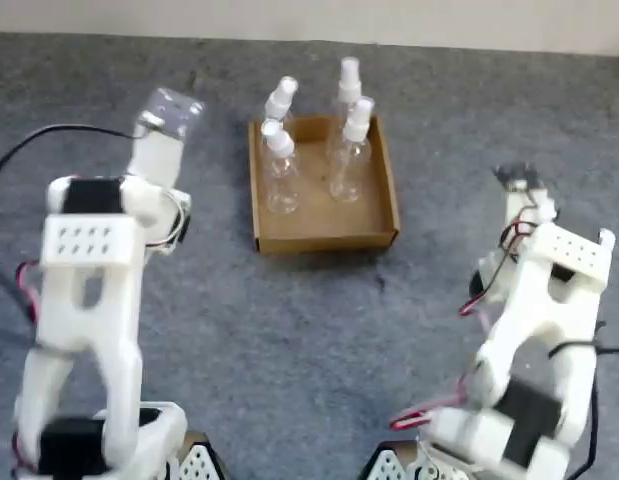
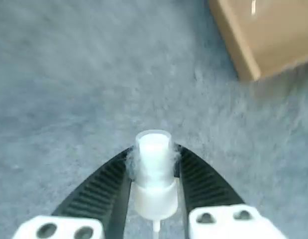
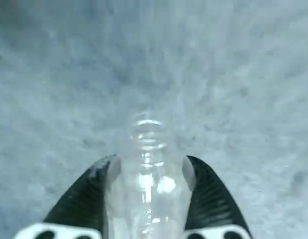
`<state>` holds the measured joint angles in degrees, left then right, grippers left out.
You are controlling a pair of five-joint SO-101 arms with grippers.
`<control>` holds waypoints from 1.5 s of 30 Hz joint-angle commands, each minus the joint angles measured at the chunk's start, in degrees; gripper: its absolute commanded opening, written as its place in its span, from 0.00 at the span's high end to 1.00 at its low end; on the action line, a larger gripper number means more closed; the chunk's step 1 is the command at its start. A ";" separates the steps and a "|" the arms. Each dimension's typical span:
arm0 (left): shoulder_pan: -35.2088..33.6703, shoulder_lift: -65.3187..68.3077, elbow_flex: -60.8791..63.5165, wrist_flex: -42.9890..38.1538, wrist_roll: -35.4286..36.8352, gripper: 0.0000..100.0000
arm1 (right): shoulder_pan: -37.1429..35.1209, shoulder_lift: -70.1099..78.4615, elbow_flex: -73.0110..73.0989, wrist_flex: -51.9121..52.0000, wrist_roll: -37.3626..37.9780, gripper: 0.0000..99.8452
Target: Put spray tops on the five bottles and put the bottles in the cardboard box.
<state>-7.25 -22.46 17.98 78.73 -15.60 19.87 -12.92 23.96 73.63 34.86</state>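
A cardboard box (image 1: 374, 238) sits at the back middle of the grey table. Several clear bottles with white spray tops (image 1: 281, 165) stand upright in it. On the left, my left gripper (image 1: 167, 112) is raised beside the box. It is shut on a white spray top (image 2: 154, 184), held between the black fingers (image 2: 110, 181). The box's corner (image 2: 243, 55) lies beyond it. On the right, my right gripper (image 1: 519, 182) is shut on a clear bottle (image 3: 148, 144) whose neck is bare and open, held above the carpet.
Grey carpet (image 1: 319, 330) covers the table, with open room between the two arms and in front of the box. Red and black cables (image 1: 489, 290) hang along the arms. The table's far edge meets a pale wall (image 1: 439, 20).
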 commanded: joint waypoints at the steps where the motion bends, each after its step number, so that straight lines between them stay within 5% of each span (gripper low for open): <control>1: 1.71 -15.16 -3.21 0.26 5.63 0.99 | -11.21 -17.10 -2.24 0.75 -7.30 1.00; 10: 1.71 -35.30 -3.30 -4.13 17.85 1.00 | -50.33 -38.99 7.34 -1.54 -21.10 1.00; 18: 1.71 -45.49 -2.95 -13.89 35.60 1.00 | -68.44 -40.22 20.44 -23.87 -22.33 1.00; 28: 4.88 -45.93 -2.15 -14.33 42.73 1.00 | -71.34 -45.85 42.15 -50.77 -22.42 1.00; 45: 9.27 -46.20 20.62 -32.88 45.80 1.00 | -71.34 -46.64 45.49 -51.38 -22.42 1.00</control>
<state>0.84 -67.82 36.53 49.19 29.58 -50.99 -58.11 70.02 23.87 13.05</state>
